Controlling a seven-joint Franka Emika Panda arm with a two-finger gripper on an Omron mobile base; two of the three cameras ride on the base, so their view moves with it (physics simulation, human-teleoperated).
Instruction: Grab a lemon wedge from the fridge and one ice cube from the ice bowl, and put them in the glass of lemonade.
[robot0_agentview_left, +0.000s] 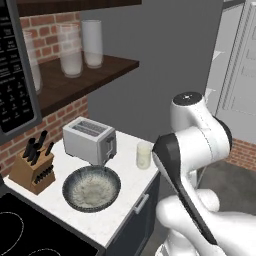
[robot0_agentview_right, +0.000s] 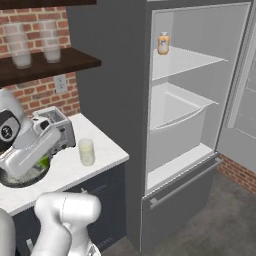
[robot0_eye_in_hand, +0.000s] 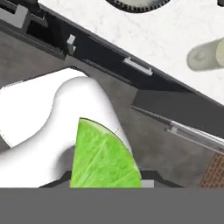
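Got the lemon wedge (robot0_eye_in_hand: 104, 157) pinched in my tool (robot0_eye_in_hand: 105, 183), green flesh right up against the hand camera. The glass of lemonade (robot0_agentview_left: 144, 154) sits on the tabletop (robot0_agentview_left: 127, 192) near the fridge (robot0_agentview_right: 200, 100), just past the ice bowl (robot0_agentview_left: 91, 188). From the hand it's off toward the upper right, so I'd guess I swing that way and come in above the rim.

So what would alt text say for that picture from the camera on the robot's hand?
A bright green lemon wedge sits close up at the bottom of the hand view, held in the gripper. Beyond it lies a white marbled counter above dark cabinet fronts, with the glass of lemonade at the right edge and the rim of the ice bowl at the top.
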